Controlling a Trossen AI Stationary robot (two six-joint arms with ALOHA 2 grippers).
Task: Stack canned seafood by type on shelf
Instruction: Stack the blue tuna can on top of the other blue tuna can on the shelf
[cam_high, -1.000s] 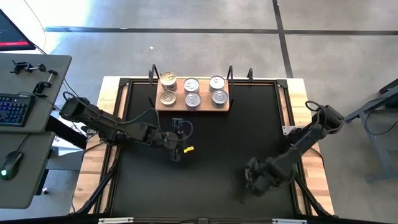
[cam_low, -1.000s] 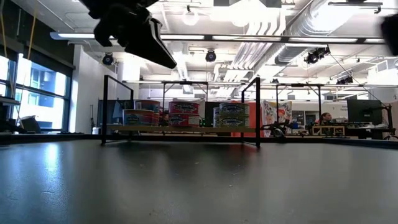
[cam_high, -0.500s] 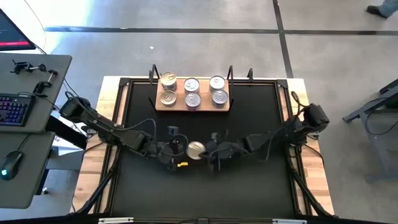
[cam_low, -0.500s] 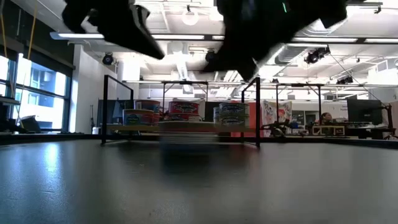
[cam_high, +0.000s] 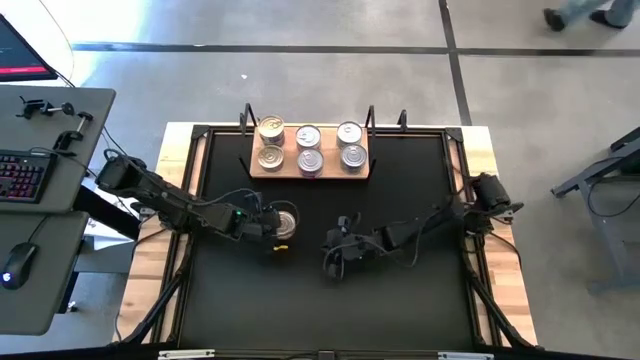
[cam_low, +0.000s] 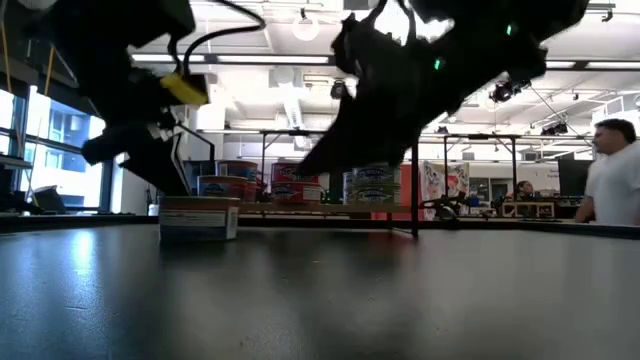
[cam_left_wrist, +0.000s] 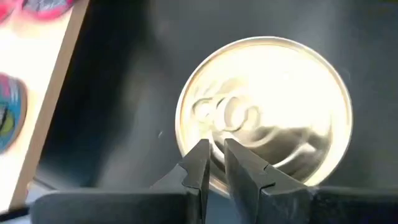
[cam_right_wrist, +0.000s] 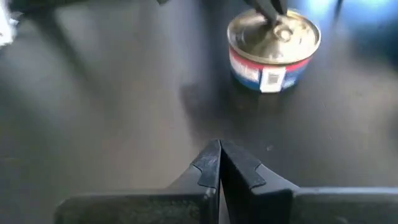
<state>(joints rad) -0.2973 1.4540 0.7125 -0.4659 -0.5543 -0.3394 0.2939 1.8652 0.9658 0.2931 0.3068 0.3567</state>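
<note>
Black-fingered left claw (cam_high: 268, 226) hangs right over a loose tin (cam_high: 286, 222) on the black mat (cam_high: 400, 290), fingers nearly closed with only a slit between them, tips above the gold lid's near edge by the pull tab. Not gripping the tin, as far as the wrist view shows. Right claw (cam_high: 333, 262) is clenched, holding nothing, hovering over bare mat just beside and nearer the front edge than the tin. From its wrist view the tin (cam_right_wrist: 274, 50) stands upright, red and blue label, a dark fingertip over its lid.

Step in hand, my guess: pick up this tin for the shelf. To do it well the left claw needs to spread wide enough to straddle the round wall, drop low, squeeze across the widest line, not on the lid rim. Right claw should back off to give room.

Shelf (cam_high: 309, 172), a wooden board at the table's far side, carries six tins (cam_high: 309, 148) in three columns of two. Whether any are stacked higher, can't tell from above. Labels can't be read here, so match the type before placing.
</note>
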